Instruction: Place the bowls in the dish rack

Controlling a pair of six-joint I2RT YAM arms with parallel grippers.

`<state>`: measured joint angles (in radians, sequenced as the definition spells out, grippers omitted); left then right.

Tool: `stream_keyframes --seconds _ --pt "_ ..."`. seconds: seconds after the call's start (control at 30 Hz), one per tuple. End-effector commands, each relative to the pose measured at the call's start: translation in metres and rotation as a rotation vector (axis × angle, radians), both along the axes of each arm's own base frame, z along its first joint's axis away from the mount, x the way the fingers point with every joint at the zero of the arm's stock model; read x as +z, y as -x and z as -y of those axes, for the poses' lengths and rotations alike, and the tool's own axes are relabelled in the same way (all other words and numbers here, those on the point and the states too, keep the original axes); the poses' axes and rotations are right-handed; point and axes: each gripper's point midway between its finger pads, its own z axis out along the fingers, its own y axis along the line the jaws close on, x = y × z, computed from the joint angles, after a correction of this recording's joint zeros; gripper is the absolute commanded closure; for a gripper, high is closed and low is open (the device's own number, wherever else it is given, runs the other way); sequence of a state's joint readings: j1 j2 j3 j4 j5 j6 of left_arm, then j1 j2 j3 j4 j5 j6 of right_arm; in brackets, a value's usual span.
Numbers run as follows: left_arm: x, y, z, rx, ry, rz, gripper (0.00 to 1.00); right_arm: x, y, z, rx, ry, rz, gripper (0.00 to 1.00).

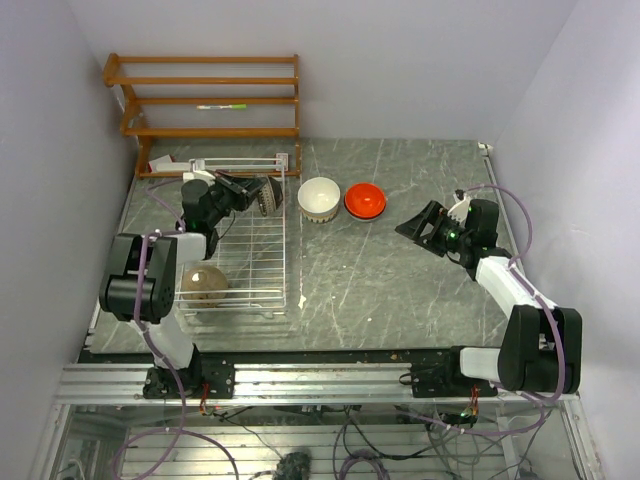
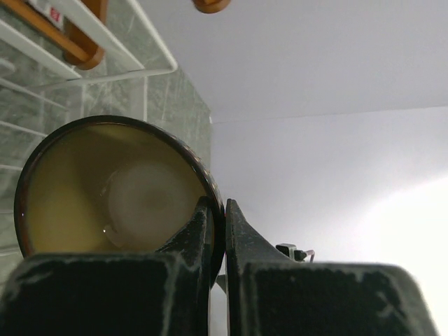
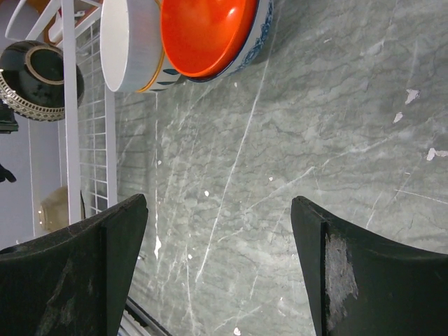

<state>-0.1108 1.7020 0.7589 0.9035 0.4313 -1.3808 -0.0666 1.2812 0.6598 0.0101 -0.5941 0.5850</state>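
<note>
My left gripper [image 1: 256, 191] is shut on the rim of a glossy black-brown bowl [image 1: 271, 196], held tilted on its side above the far end of the white wire dish rack [image 1: 252, 250]. In the left wrist view the fingers [image 2: 218, 218] pinch the dark rim of this bowl [image 2: 105, 189], which is cream-yellow inside. A tan-brown bowl [image 1: 204, 283] lies in the rack's near end. A cream-white bowl [image 1: 319, 197] and an orange-red bowl [image 1: 365, 200] sit on the table right of the rack. My right gripper [image 1: 420, 228] is open and empty, right of them.
A brown wooden slatted shelf [image 1: 210, 95] stands against the back wall behind the rack. The right wrist view shows the white bowl [image 3: 129, 42], orange bowl [image 3: 203, 31], held dark bowl [image 3: 35, 77] and rack edge [image 3: 68, 105] beyond my open jaws [image 3: 218, 203].
</note>
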Motion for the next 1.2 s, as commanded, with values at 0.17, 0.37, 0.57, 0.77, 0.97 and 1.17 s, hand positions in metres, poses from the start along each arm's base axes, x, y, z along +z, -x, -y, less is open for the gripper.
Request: stream_keyframes --seconds 0.17,0.37,0.57,0.77,0.97,1.17 --pt "-0.002 -0.015 -0.002 -0.016 -0.031 0.061 0.93 -0.002 -0.009 0.003 -0.003 0.006 0.017 0.16" --pt "-0.025 -0.017 -0.005 -0.024 -0.036 0.036 0.93 -0.004 -0.009 0.003 -0.001 0.006 0.015 0.16" --pt "-0.057 -0.006 -0.016 -0.014 -0.088 -0.034 0.91 -0.008 -0.008 0.002 0.002 0.000 0.008 0.16" --pt "-0.089 0.007 -0.031 0.002 -0.144 -0.104 0.79 -0.009 -0.007 0.002 0.006 -0.002 0.006 0.16" --pt "-0.109 0.021 -0.033 -0.011 -0.125 -0.130 0.74 -0.010 -0.007 0.002 0.004 0.002 0.004 0.16" --pt "-0.109 0.026 -0.047 0.008 -0.115 -0.123 0.93 -0.012 -0.007 0.003 0.002 0.002 -0.001 0.16"
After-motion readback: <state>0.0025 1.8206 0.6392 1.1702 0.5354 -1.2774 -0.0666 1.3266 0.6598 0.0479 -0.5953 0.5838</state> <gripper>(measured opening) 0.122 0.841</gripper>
